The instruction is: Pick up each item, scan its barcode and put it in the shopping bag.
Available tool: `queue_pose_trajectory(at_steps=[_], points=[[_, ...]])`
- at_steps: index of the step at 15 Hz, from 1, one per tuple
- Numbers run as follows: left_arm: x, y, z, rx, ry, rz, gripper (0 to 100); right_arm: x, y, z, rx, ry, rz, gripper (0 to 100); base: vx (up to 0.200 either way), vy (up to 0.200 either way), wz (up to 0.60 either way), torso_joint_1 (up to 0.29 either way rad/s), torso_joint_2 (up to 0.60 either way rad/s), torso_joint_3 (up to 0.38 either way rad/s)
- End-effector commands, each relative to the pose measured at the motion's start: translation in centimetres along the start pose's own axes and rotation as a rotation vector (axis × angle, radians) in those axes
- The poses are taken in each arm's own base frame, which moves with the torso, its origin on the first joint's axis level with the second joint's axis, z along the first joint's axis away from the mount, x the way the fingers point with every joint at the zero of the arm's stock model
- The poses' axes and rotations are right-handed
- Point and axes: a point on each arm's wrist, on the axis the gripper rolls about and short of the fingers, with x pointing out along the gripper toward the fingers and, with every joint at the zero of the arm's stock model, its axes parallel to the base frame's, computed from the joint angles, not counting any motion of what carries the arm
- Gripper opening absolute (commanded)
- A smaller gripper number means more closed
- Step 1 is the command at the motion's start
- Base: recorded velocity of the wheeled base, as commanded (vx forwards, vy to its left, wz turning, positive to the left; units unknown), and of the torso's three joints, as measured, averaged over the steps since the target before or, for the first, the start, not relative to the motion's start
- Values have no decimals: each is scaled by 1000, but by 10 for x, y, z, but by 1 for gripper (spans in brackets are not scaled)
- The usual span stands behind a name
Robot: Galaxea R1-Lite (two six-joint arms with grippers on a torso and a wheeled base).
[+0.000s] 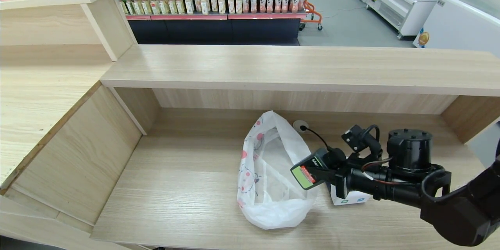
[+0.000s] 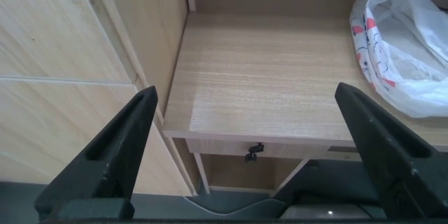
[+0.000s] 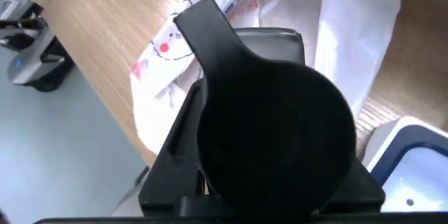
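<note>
Right gripper (image 1: pixel 326 168): fingers closed on a black item (image 1: pixel 308 174), held over the shopping bag (image 1: pixel 269 187) on the tabletop (image 1: pixel 175 187). Green-and-red label, print unreadable. White box (image 1: pixel 351 199) lies beside the bag, ungripped. Left gripper (image 2: pixel 246 94): fingers spread wide, nothing held.

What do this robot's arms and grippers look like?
The right arm is glossy black, with a round, bolt-topped joint housing, looping black cables and a thin red wire running toward the right gripper. The left gripper has two matte black, wedge-shaped jaws.
</note>
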Motion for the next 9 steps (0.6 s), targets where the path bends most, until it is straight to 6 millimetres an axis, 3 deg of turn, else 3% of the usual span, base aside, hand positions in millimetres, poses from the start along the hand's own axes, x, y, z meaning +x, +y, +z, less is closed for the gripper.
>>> queue_pose_trajectory(at_steps=[1, 5, 9], points=[[0, 0, 0, 0, -1, 0, 100, 16, -3, -23, -44, 26, 12, 0, 0, 0, 0, 0, 0, 0], [0, 0, 0, 0, -1, 0, 100, 34, -9, -47, -182, -66, 8, 0, 0, 0, 0, 0, 0, 0], [0, 0, 0, 0, -1, 1, 100, 38, 10, -61, -185, -42, 68, 0, 0, 0, 0, 0, 0, 0]])
